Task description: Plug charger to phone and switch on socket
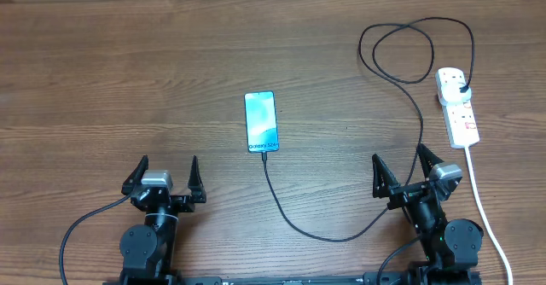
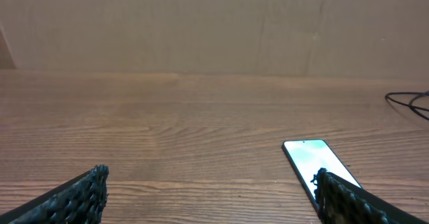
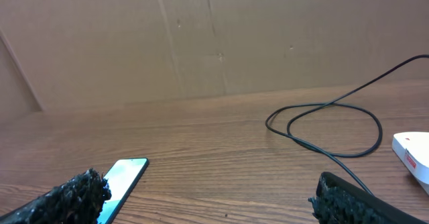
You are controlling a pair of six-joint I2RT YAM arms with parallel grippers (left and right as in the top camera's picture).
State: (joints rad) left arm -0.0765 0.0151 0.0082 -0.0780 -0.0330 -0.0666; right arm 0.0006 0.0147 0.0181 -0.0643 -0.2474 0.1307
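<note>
slim rectangular smartphone with a light blue screen point(image 1: 262, 122) lies flat at centre frame on the brown wooden table point(image 1: 102, 80), above and between the two grippers and apart from both. left gripper point(image 1: 167, 167), lower left: jaws spread wide, holding nothing. right gripper point(image 1: 398, 157), lower right: likewise wide and empty. long thin black charger cable point(image 1: 341, 239) runs from the phone's lower edge, passes close by the right gripper, and loops at upper right to its plug head on the white elongated power strip point(image 1: 461, 119). switch position: cannot tell.
</note>
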